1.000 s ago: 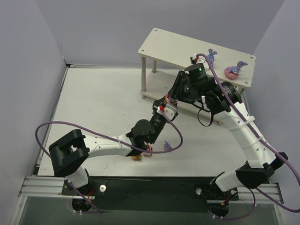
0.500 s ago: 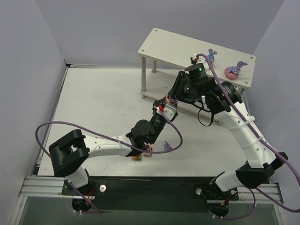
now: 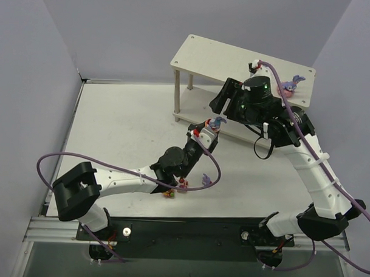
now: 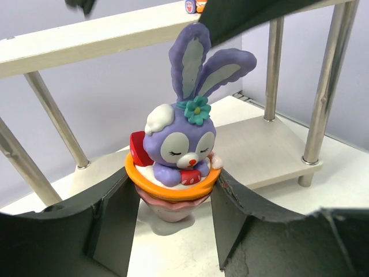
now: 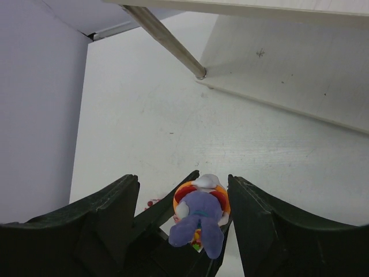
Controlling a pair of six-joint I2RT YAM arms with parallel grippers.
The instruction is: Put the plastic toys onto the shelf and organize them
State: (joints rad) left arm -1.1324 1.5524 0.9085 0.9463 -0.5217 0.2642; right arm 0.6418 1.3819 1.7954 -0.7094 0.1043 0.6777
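Bunny [image 4: 180, 167] pinched in narrow left hand [image 4: 173, 213]; right hand [image 5: 183, 182] wide open above.

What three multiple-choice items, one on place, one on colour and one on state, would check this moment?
1. Where is the bunny? A in the left hand B in the right hand C in neither hand
2. The flower on its head is: A yellow B teal C red
3. The right hand is: A shut on the bunny B shut on nothing C open

Answers: A, the left hand clamps its orange base from both sides; B, the flower shows teal against the purple head; C, its jaws stand wide apart above the bunny, clear of it.
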